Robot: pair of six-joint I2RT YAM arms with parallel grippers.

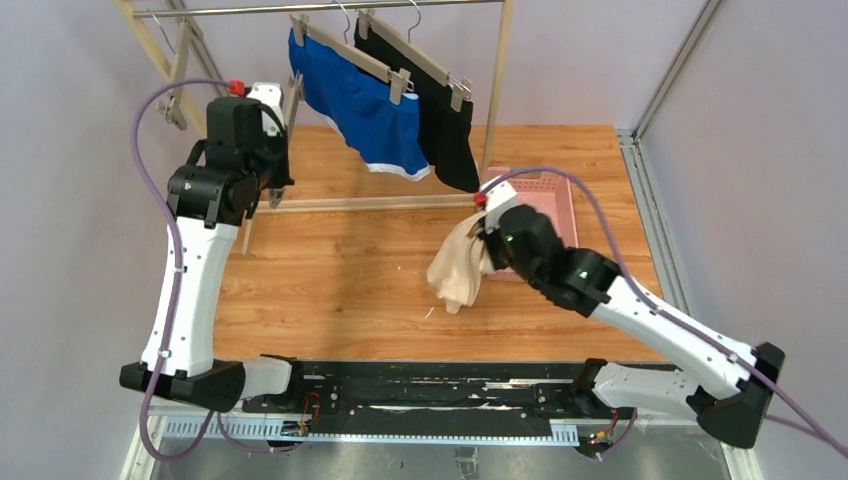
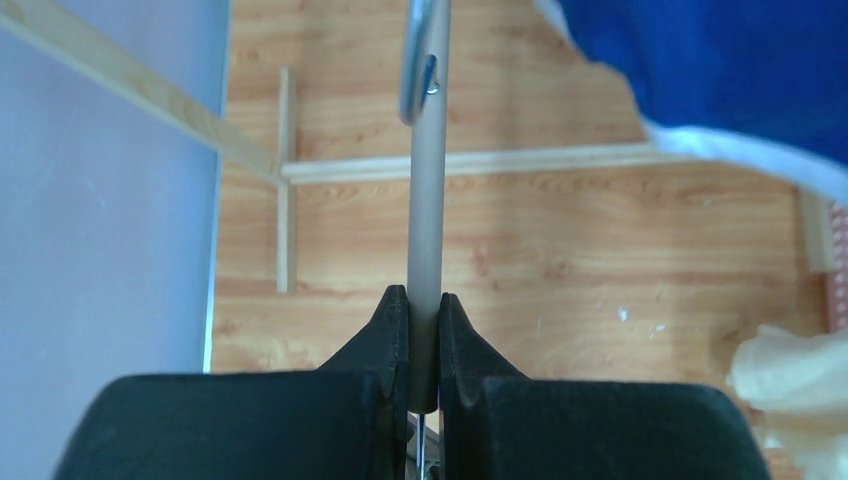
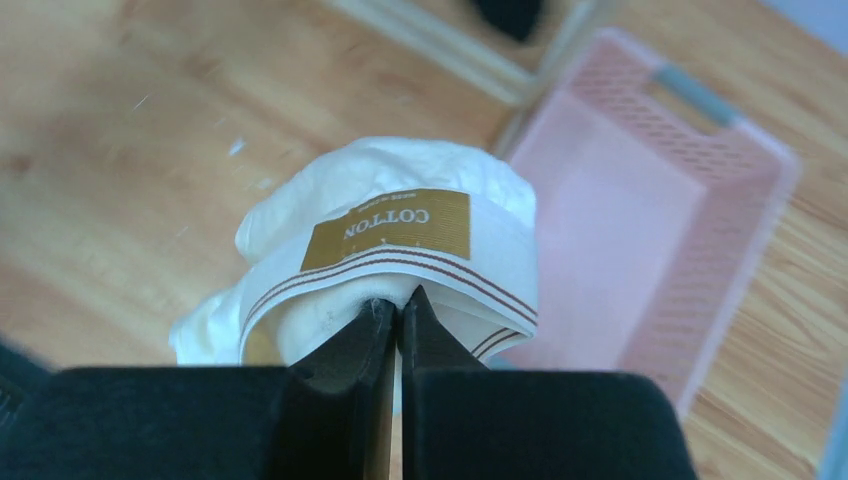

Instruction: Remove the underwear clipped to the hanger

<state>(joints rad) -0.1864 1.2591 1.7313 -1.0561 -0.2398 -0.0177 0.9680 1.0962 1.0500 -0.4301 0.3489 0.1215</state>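
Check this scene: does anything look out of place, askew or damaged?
Nothing looks damaged. A few small white flecks lie scattered on the wooden table. The cream underwear hangs bunched from the right gripper, off its hanger, beside the pink basket.

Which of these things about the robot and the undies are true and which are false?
1. The right tool is pinching the cream underwear. True.
2. The blue underwear lies on the table. False: it hangs clipped to a hanger on the rail.
3. The left tool is shut on a thin wooden bar. True.
4. The black underwear is in the left tool. False: it hangs beside the blue underwear.
5. The label on the cream underwear says COTTON. True.
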